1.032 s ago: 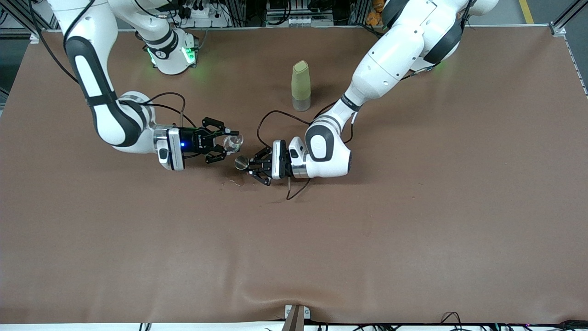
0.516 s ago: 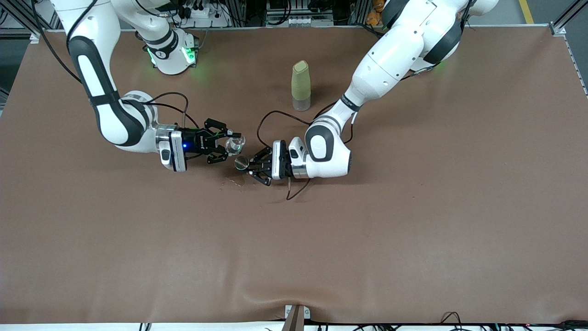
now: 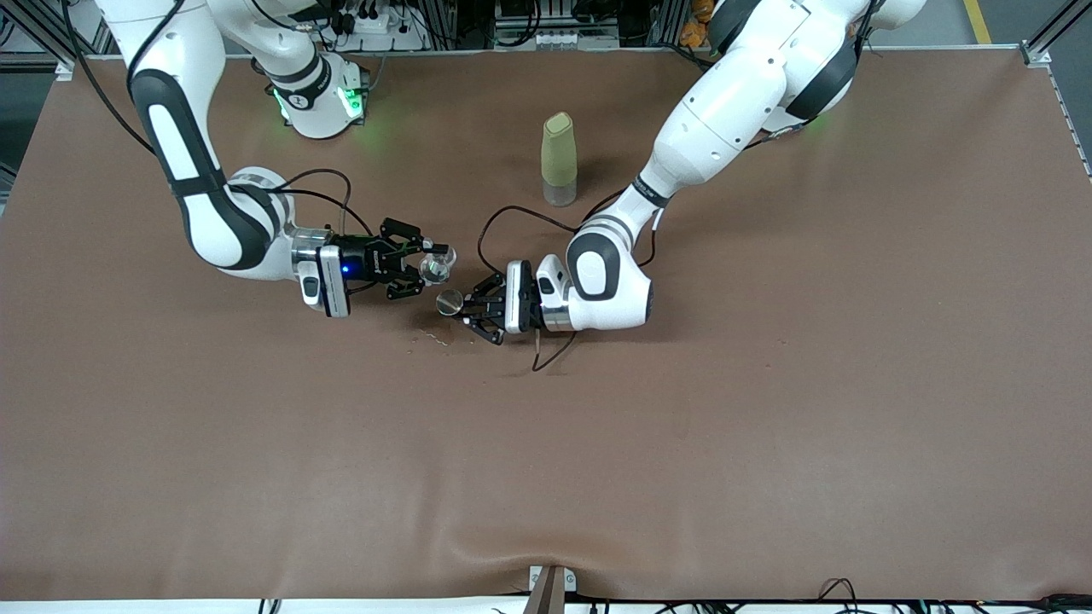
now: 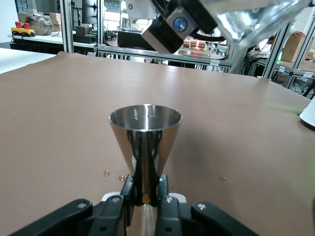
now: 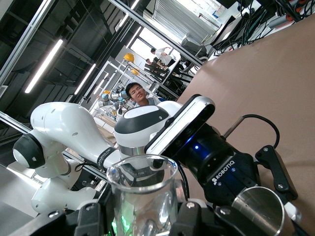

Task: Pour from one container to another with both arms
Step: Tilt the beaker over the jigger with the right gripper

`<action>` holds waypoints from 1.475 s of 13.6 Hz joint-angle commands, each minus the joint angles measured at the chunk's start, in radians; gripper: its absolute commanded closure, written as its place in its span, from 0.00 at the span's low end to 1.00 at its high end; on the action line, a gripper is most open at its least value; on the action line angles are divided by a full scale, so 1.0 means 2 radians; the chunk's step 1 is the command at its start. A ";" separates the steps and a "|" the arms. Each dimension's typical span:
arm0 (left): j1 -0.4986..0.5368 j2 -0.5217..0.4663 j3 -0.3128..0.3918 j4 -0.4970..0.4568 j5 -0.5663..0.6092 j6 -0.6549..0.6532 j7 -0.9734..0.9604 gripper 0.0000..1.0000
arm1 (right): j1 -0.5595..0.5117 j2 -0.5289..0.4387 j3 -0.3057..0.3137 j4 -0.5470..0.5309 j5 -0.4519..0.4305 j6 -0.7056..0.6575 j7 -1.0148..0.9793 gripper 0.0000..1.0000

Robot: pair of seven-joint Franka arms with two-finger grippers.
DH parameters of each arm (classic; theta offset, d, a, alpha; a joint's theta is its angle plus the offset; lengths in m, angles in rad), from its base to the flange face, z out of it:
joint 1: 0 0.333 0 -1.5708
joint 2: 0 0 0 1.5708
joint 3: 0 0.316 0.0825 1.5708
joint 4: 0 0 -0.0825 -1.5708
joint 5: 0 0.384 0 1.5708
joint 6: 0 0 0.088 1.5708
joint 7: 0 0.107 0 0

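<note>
Above the brown table (image 3: 768,426) I watch the right gripper (image 3: 424,269), fingers pinching a tilted glass beaker (image 3: 436,266), beside the left gripper (image 3: 467,309), fingers clamping a steel jigger (image 3: 449,301).

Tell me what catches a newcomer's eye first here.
Two grippers meet mid-table: the right gripper holds a clear glass beaker tilted toward a steel cone cup, which the left gripper holds. A tall olive bottle stands farther from the front camera.
</note>
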 commanded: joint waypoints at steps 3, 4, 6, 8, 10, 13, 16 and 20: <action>-0.007 0.012 0.004 0.016 -0.016 0.006 0.022 1.00 | 0.006 -0.016 -0.003 -0.016 0.014 0.003 0.026 0.80; -0.007 0.013 0.004 0.016 -0.016 0.006 0.025 1.00 | 0.006 -0.015 -0.003 -0.016 0.021 0.003 0.030 0.80; -0.007 0.014 0.004 0.015 -0.016 0.006 0.025 1.00 | 0.007 -0.013 -0.003 -0.015 0.027 0.004 0.040 0.80; -0.007 0.014 0.004 0.016 -0.017 0.006 0.025 1.00 | 0.007 -0.013 -0.003 -0.015 0.027 0.003 0.052 0.80; -0.007 0.014 0.004 0.016 -0.017 0.006 0.025 1.00 | 0.007 -0.013 -0.003 -0.016 0.027 0.003 0.059 0.80; -0.007 0.014 0.003 0.016 -0.017 0.006 0.024 1.00 | 0.008 -0.013 -0.002 -0.016 0.027 0.001 0.087 0.80; -0.007 0.013 0.003 0.015 -0.017 0.006 0.024 1.00 | 0.008 -0.013 -0.002 -0.016 0.027 0.001 0.101 0.80; -0.007 0.013 0.003 0.015 -0.030 0.006 0.024 1.00 | 0.008 -0.012 0.000 -0.017 0.027 -0.001 0.118 0.80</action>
